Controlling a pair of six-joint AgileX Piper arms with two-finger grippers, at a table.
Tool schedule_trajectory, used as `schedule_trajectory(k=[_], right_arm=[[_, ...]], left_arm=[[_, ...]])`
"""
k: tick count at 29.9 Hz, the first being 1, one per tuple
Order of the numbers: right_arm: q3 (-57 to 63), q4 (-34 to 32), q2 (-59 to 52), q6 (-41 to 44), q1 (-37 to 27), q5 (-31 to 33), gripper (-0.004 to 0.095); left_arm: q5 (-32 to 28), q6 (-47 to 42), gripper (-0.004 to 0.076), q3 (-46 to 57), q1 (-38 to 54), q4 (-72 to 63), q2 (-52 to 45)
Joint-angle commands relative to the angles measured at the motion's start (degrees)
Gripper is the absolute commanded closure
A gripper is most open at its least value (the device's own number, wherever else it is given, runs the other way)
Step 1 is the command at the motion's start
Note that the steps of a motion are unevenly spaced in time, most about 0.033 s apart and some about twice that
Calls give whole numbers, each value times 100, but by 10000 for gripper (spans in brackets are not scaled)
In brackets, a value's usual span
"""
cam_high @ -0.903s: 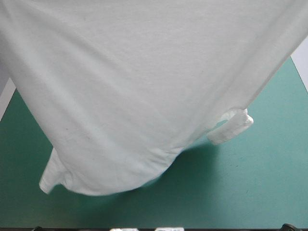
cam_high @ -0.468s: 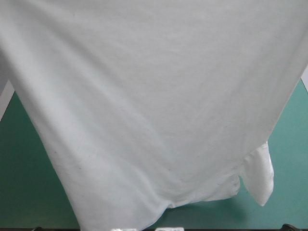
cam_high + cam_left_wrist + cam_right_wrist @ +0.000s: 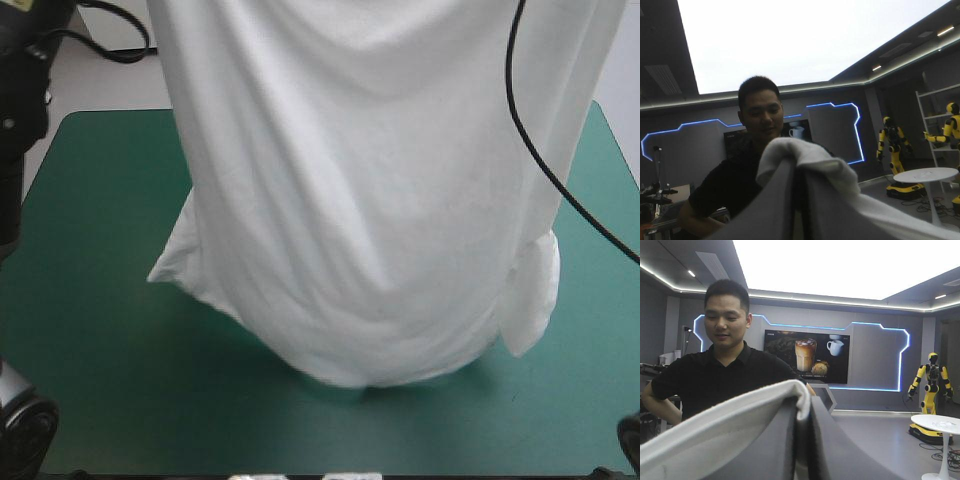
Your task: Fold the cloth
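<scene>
Teal-green worktop (image 3: 90, 330) fills the high view, with cover showing on the left, right and near sides. The white T-shirt (image 3: 370, 200) hangs over its middle as one tall sheet. It runs up past the top of the high view, wide up there and narrower toward the bottom, with soft folds running down and sagging across it. Its lowest rounded fold sits over the near-centre of the worktop with a shadow right under it. I can't tell whether it touches the cover or hangs just clear. One sleeve (image 3: 172, 262) sticks out low toward the worktop's left edge. The other sleeve (image 3: 535, 290) dangles toward the right edge, about as low. The left arm (image 3: 18, 110) stands black by the worktop's far-left corner, beside the sheet and apart from it.

Both arms are raised, so my wrist views look level into the room.

Left tool (image 3: 797, 182): the black fingers (image 3: 767, 215) are all but closed into one arch. A bunched white edge of the T-shirt is pinched between them and rolled over the tip, with more cloth falling away to one side. It's gripping the T-shirt.

Right tool (image 3: 802, 425): fingers nearly together here too. The T-shirt edge is clamped in the gap and draped along one finger as a thick white band. This one's gripping the T-shirt as well.
</scene>
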Motion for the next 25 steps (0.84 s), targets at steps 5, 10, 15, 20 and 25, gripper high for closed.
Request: schedule_trajectory(k=[5, 10, 15, 20, 25], right_arm=[[-594, 2330, 660, -285, -1687, -1557, 925], [-1245, 3433, 1001, -729, -2364, -2499, 925], [-1366, 4376, 1142, -1237, -2748, -2028, 925], [-529, 4864, 1212, -1597, -2761, -1544, 925], [784, 4993, 1119, -1843, -2761, -83, 925]], left_arm=[[-1405, -50, 733, -1171, -8, 98, 645], [-1438, -50, 733, -2438, -8, 98, 1272], [-657, -50, 733, -2829, 3, 98, 1531], [-37, -375, 733, -1792, 420, 34, 1450], [-3, -520, 733, 357, 520, 19, 945]])
